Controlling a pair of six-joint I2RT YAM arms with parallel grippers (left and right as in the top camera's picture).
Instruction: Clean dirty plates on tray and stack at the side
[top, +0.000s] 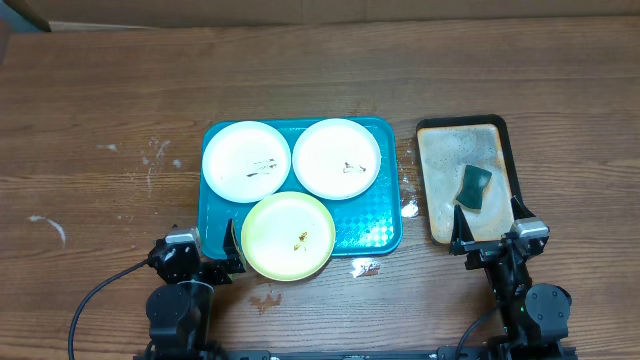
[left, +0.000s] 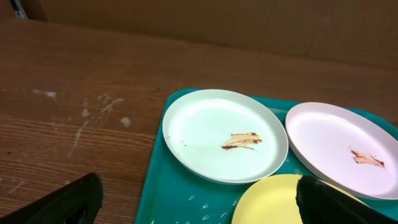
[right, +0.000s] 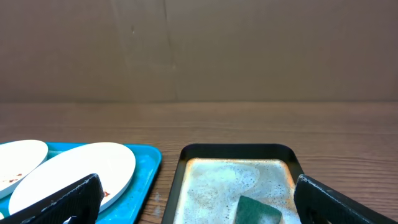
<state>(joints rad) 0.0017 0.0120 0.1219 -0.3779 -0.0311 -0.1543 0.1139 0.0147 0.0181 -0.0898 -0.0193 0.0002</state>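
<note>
the tray (top: 378, 228) sits mid-tabletop (top: 100, 100) with all three plates on it, each marked with a dark smear. two white plates lie side by side along the tray's far half, one on the left (top: 246, 161) and one on the right (top: 336, 158). the yellow-green plate (top: 288, 236) lies on the tray's near half and overhangs the near rim.

the left pincer (left: 198, 185) hovers at the tray's near left corner, jaws spread to their widest and holding nothing. the yellow-green plate's edge is just beside its inner finger, so this arm is the nearer one to any plate.

right of the tray, across a narrow strip of wet flecks, lies a smaller dark-rimmed tray (top: 438, 215) with a green sponge (top: 473, 187) in it. the right pincer (right: 198, 182) hangs over that small tray's near end, equally wide open and empty. the sponge lies straight ahead of it, its long axis running roughly away from the robot, so the jaws probably already span its short side.

a short forward reach and drop looks like the likely opening, with the small tray's raised rim the edge to mind. left of the tray the bare wood gives wide room for a stack.
</note>
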